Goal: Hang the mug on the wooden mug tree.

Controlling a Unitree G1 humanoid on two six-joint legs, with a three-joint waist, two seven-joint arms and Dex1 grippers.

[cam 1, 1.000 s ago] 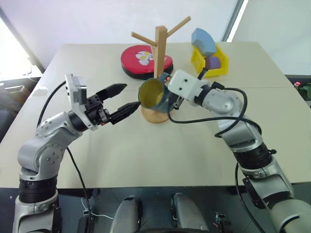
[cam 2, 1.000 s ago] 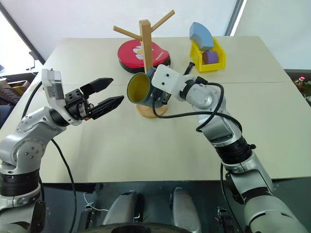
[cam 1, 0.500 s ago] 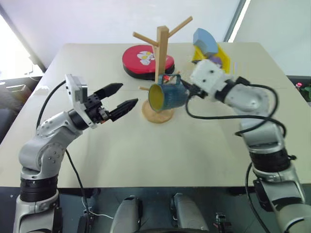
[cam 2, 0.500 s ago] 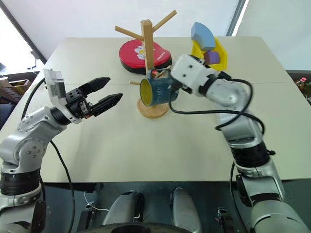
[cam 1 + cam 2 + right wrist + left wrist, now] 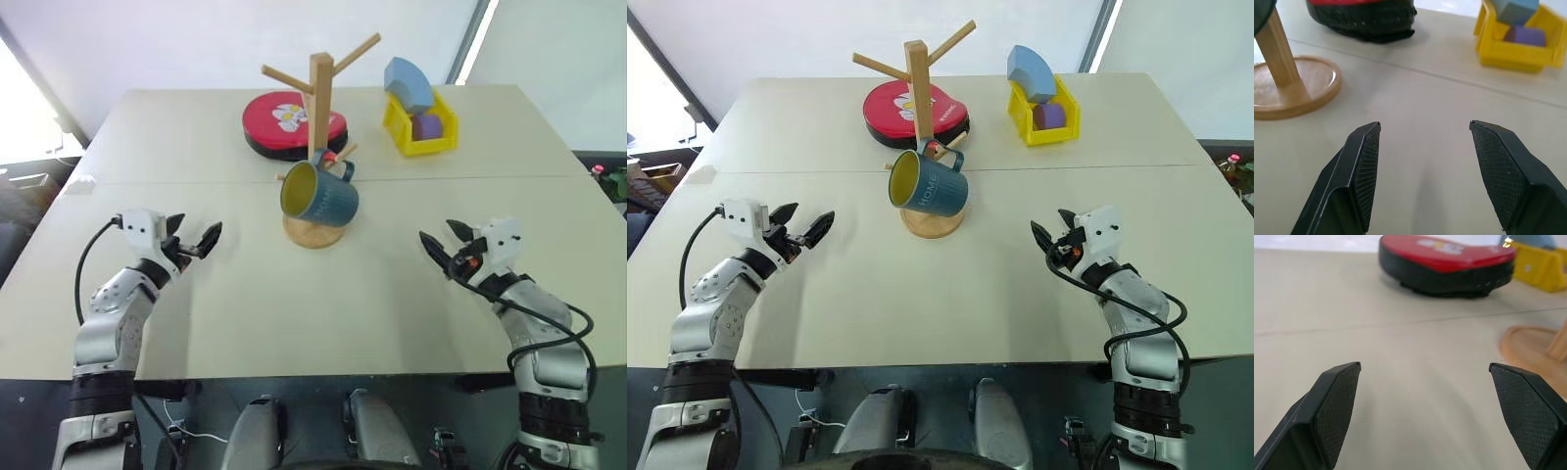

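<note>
The dark teal-blue mug (image 5: 320, 194) with a yellow-olive inside hangs tilted by its handle from a low peg of the wooden mug tree (image 5: 320, 93), mouth turned toward me and to the left. No gripper touches it. My left gripper (image 5: 196, 231) hovers low over the table, well to the left of the tree's round base (image 5: 1530, 346), open and empty. Off to the right of the tree, my right gripper (image 5: 440, 235) is likewise open with nothing between its fingers (image 5: 1364, 161). Both point forward.
A red and black round case (image 5: 294, 121) lies behind the tree. At the back right a yellow bin (image 5: 421, 127) holds a blue wedge (image 5: 409, 82) and a purple block. The table's front edge (image 5: 313, 364) runs just under both arms.
My right gripper opened and let go of the mug, which now hangs on the peg. Both arms drew back, outward and down toward the near side of the table.
</note>
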